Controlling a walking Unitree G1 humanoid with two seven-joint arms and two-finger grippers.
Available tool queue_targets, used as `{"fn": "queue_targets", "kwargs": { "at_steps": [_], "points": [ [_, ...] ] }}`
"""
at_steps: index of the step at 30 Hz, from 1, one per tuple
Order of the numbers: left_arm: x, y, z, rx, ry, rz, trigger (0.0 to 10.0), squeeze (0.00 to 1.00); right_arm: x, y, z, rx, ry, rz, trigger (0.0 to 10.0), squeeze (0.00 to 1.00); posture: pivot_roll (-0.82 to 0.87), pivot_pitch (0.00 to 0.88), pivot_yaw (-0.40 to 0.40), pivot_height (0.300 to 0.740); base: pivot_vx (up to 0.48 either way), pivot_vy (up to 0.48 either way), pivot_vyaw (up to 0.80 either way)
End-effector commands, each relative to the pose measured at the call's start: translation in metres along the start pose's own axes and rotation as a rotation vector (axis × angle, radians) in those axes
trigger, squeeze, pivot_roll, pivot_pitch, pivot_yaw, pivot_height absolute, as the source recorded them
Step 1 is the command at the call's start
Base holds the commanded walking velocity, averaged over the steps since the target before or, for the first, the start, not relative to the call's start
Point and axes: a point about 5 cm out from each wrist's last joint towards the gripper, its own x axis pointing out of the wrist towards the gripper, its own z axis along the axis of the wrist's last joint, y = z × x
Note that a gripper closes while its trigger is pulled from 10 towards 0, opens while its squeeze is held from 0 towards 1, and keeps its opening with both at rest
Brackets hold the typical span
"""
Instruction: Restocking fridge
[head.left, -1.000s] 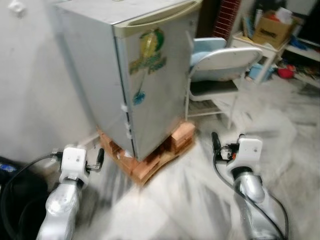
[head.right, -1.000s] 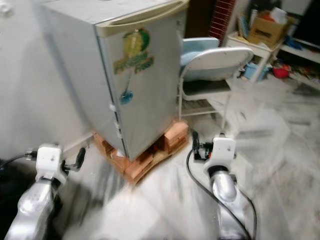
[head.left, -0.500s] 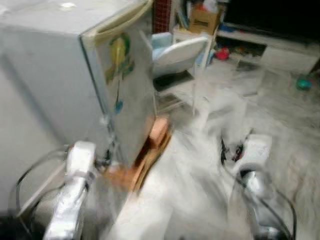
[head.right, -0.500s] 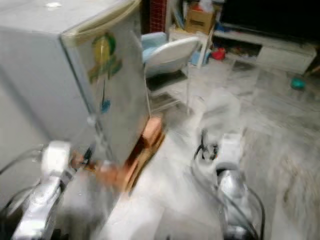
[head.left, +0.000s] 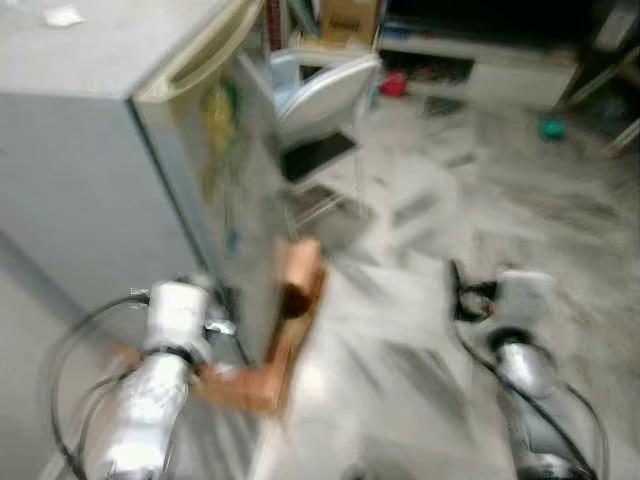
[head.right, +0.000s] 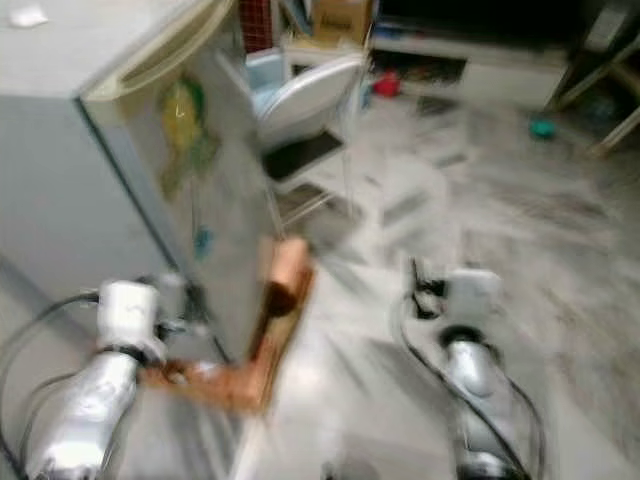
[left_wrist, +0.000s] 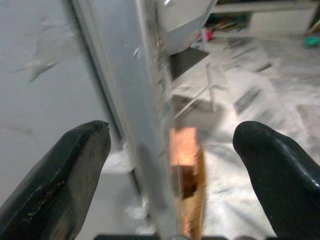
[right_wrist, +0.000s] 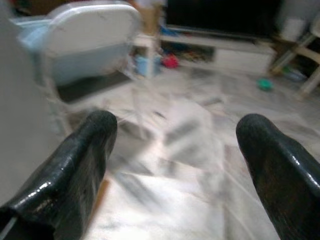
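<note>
At ten o'clock of the head view stands the fridge (head.left: 120, 170), door shut, raised on bricks (head.left: 290, 300), with a chair (head.left: 320, 100) just behind at twelve. The picture is smeared, so my guess is the robot is mid-walk, and the main risk is clipping: the left tool (left_wrist: 170, 165) rides near the fridge's front corner, its fingers (left_wrist: 55, 175) spread wide to either side of that edge and holding nothing, and a further swing could knock an arm or cable against the door or the bricks. A foot could also catch the bricks at seven o'clock. Right tool (right_wrist: 175, 165), at four o'clock, points over bare floor (head.left: 430, 240), likewise wide open and empty. Both arms are held forward at waist height.
</note>
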Motion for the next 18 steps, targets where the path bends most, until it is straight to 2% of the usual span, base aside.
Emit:
{"fn": "queue_targets", "kwargs": {
  "at_steps": [1, 11, 13, 14, 15, 16, 18],
  "points": [
    [-0.006, 0.013, -0.003, 0.023, 0.016, 0.031, 10.0, 0.00, 0.003, 0.010, 0.007, 0.010, -0.033, 0.028, 10.0, 0.00, -0.03, 0.000, -0.002, 0.740, 0.000, 0.000, 0.00],
    [-0.005, 0.011, -0.005, 0.004, 0.021, 0.040, 10.0, 0.00, 0.002, 0.011, 0.005, -0.005, -0.026, 0.028, 10.0, 0.00, -0.03, 0.000, -0.007, 0.740, 0.000, 0.000, 0.00],
    [-0.003, 0.009, -0.005, 0.001, 0.021, 0.016, 10.0, 0.00, 0.002, 0.011, 0.005, -0.006, -0.023, 0.028, 10.0, 0.00, -0.03, 0.000, -0.010, 0.740, 0.000, 0.000, 0.00],
    [0.001, 0.003, -0.004, 0.043, 0.020, -0.042, 10.0, 0.00, 0.002, 0.010, 0.003, -0.007, -0.007, 0.028, 10.0, 0.00, -0.03, 0.000, -0.013, 0.740, 0.000, 0.000, 0.00],
    [0.001, 0.003, -0.004, 0.043, 0.020, -0.042, 10.0, 0.00, 0.002, 0.010, 0.003, -0.007, -0.007, 0.028, 10.0, 0.00, -0.03, 0.000, -0.013, 0.740, 0.000, 0.000, 0.00],
    [0.003, 0.001, -0.004, 0.067, 0.021, -0.071, 10.0, 0.00, 0.001, 0.010, 0.002, -0.008, 0.001, 0.029, 10.0, 0.00, -0.04, 0.000, -0.016, 0.740, 0.000, 0.000, -0.80],
    [0.006, 0.002, -0.005, 0.065, 0.026, -0.068, 10.0, 0.00, 0.000, 0.010, 0.002, -0.010, 0.000, 0.033, 10.0, 0.00, -0.05, 0.000, -0.015, 0.740, 0.000, 0.000, -0.80]
  ]
}}
